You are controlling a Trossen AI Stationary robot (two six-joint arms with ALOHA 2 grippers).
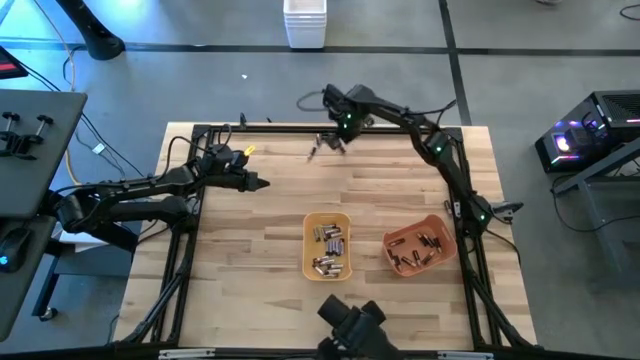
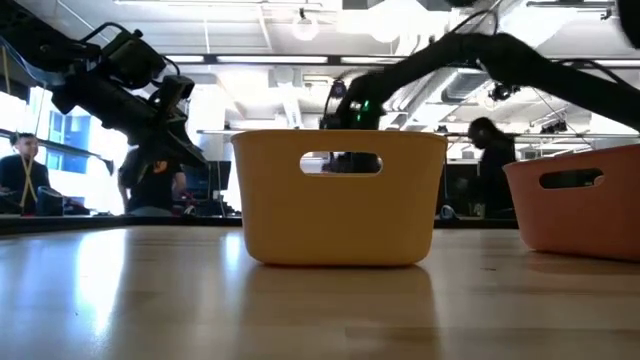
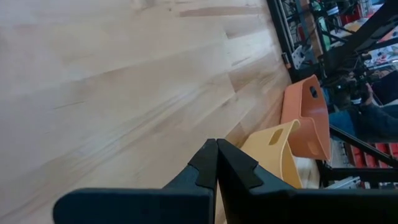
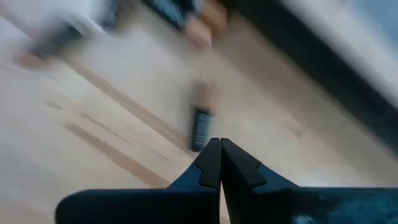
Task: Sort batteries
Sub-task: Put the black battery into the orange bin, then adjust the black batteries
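Evidently a pick-up comes next: a stray battery lies loose near the table's far edge, just ahead of the right hand — fingers pressed together, empty. It must spread them, then descend. Sorted batteries fill the yellow tray and orange tray near the front edge. Left hand waits closed — left edge.

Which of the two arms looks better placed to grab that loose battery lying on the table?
The right. Its gripper, fingers shut, hangs at the table's far edge with the loose battery just ahead of its tips. The left gripper, also shut, sits farther off at the left side, with only bare wood below it.
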